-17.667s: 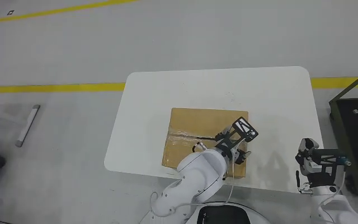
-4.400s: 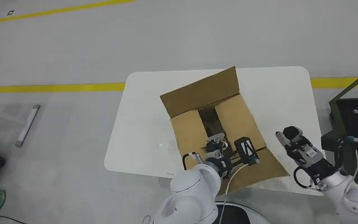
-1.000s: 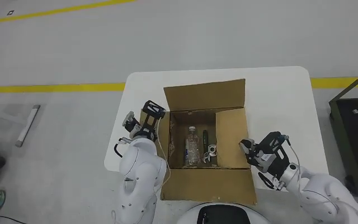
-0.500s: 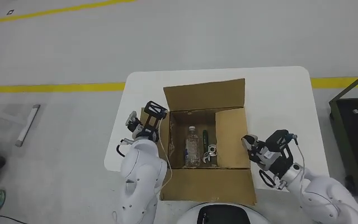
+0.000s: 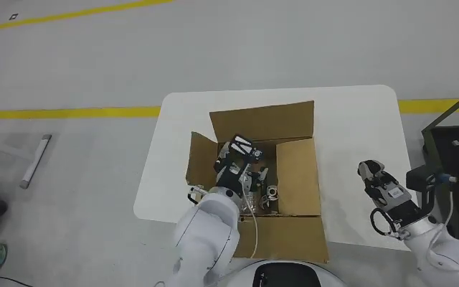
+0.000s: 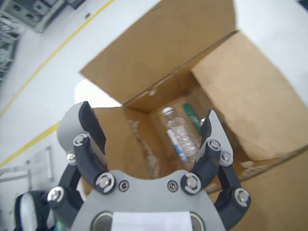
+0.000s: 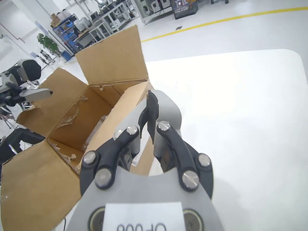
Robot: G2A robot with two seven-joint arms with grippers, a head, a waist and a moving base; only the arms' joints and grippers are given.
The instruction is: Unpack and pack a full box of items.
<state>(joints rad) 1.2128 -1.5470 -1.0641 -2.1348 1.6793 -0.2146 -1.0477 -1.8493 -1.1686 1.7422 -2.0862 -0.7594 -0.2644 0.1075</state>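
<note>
While the left pincer [image 6: 148, 111] hung wide open over the mouth of the box [image 5: 262, 123], it gripped nothing. The box sat on the table [image 5: 351, 115] with its flaps open. A clear bottle [image 6: 179, 134] lay on its side on the box floor, roughly under the pincer. A green pen [image 6: 191, 116] lay just beside it, and a small pale item [image 5: 271, 191] sat near both, too small to identify.

The right pincer [image 7: 151, 102] was closed and empty, outside the box, just beside its right flap and not touching it.

Risks as I saw them:
- The bottle was round, smooth and thin-walled. An off-centre pinch could have rolled it away, and a hard one could have crushed it.
- The pen was close enough that one finger could have landed on it, or the pincer could have caught both.
- The descent was deep, and the box's left flap stood up next to the arm, so the wrist or cable could have snagged on it.
- Nothing was bracing the box, so any snag on the lift could have dragged or tipped it.
</note>
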